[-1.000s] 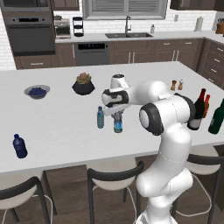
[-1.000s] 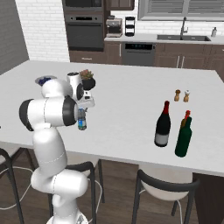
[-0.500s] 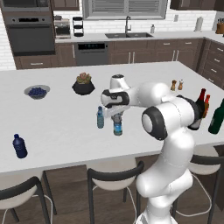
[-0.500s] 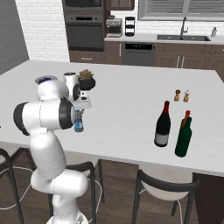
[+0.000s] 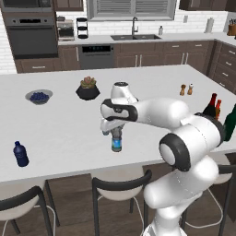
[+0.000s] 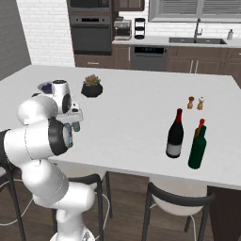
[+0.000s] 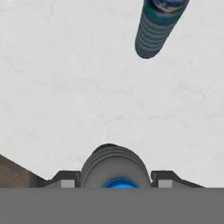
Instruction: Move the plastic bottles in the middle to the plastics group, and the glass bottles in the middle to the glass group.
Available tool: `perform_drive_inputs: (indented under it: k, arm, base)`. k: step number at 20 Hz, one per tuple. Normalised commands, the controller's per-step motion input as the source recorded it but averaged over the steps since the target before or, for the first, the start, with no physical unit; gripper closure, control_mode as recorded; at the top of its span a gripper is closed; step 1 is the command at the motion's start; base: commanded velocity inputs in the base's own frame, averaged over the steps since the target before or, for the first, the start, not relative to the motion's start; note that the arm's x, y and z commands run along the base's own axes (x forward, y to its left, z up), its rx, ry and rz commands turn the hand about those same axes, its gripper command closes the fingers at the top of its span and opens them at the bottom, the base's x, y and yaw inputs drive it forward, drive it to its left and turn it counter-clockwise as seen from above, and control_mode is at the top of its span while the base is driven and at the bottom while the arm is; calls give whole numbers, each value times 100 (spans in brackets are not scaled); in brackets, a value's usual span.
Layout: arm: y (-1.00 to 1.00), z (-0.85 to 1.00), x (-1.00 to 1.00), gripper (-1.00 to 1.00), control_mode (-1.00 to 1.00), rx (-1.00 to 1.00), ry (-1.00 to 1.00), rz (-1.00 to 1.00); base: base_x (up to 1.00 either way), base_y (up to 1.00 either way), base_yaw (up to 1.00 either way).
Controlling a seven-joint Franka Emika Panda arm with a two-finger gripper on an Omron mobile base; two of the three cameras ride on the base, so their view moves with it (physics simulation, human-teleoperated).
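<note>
— Since a second ago our arm has moved toward the bench's front edge, and the nearer plastic bottle point(image 5: 116, 142) with it; earlier the pincer point(image 5: 113, 130) was already at that bottle's top, and it still sits there. The bottle is no longer where it stood, but closer to the white bench's front edge.

— And the grip? In the hand view we see the blue cap and ribbed shoulder of the bottle point(image 7: 114, 168) between the two fingertips point(image 7: 65, 180), one on each side. The fingers look close to its sides, but we cannot tell whether they are pressing it.

— Agreed, we cannot call it held. The second plastic bottle point(image 7: 156, 27) shows toward the top of the hand view, standing apart from the first.

— From the right base view, we make out a blue label point(image 6: 69, 136) just past our forearm.

— The navy bottle point(image 5: 20, 154) stands far to the left near the bench's front edge, well apart from the pincer. On the right, the wine bottle point(image 6: 175, 134) stands just beside the green bottle point(image 6: 197, 147), with the small red-topped bottle point(image 6: 201, 126) behind them.

— A potted plant point(image 5: 88, 88) and a bowl of blueberries point(image 5: 39, 96) sit further back on the bench.
</note>
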Motion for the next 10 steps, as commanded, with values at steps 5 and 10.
perform_drive_inputs:
  k: [5, 10]
  arm:
    - [96, 1, -50, 100, -100, 1, 0, 2]
    - [100, 6, -7, 100, -100, 0, 0, 0]
  base:
    - [0, 0, 0]
    - [0, 0, 0]
